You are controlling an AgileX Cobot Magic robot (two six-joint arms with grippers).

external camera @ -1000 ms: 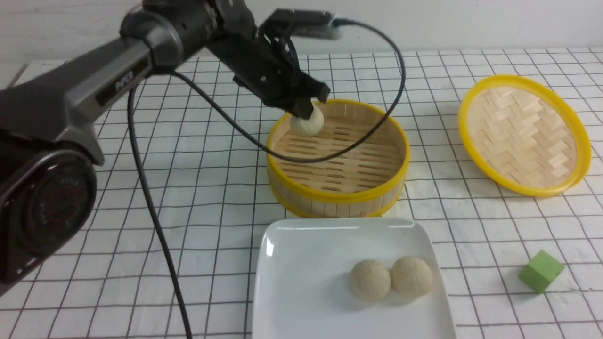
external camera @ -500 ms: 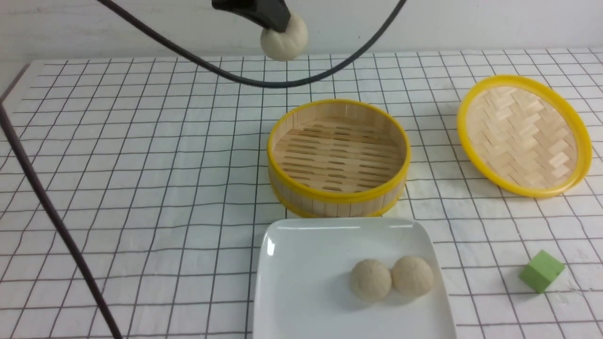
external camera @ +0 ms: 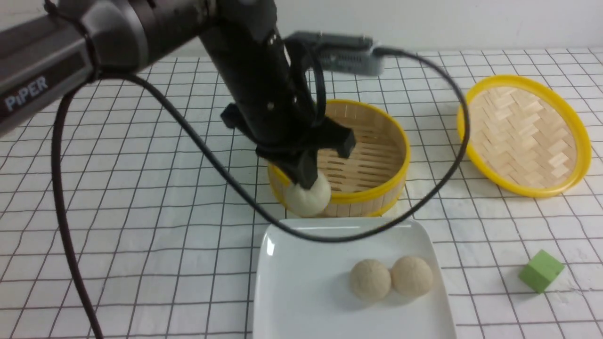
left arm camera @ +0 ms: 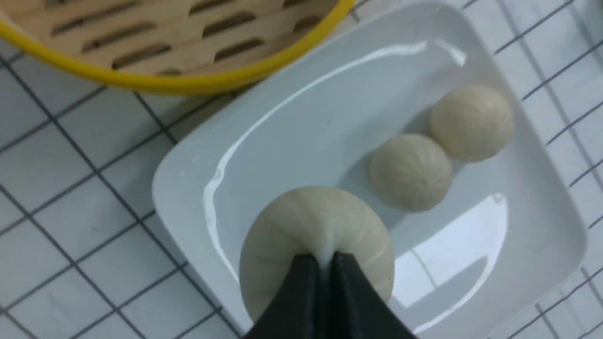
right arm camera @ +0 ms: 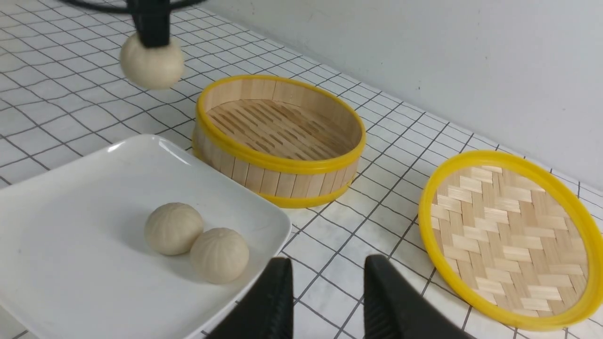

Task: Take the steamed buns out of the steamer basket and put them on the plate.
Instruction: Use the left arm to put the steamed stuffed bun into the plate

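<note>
**Last Bun Hangs by the Plate's Edge**

The right tool (right arm camera: 327,266) waits by the right side of the plate (external camera: 301,292). Its jaws are apart and hold nothing. Two buns (external camera: 370,280) sit on the plate, touching each other, toward its right side. A green cube (external camera: 541,271) lies on the surface (external camera: 141,212), off to the plate's right.

The left tool (external camera: 308,181) pinches the third bun (external camera: 308,198) by a small bit of its top, with its jaws almost together. This bun hangs in the air near the plate's far edge, on the left, not over the middle. If the tool lets go here, the bun may hit the rim and roll onto the surface. The pinch is small, so the bun could also slip out too soon.

Behind the plate, the steamer basket (external camera: 372,190) is empty.
</note>
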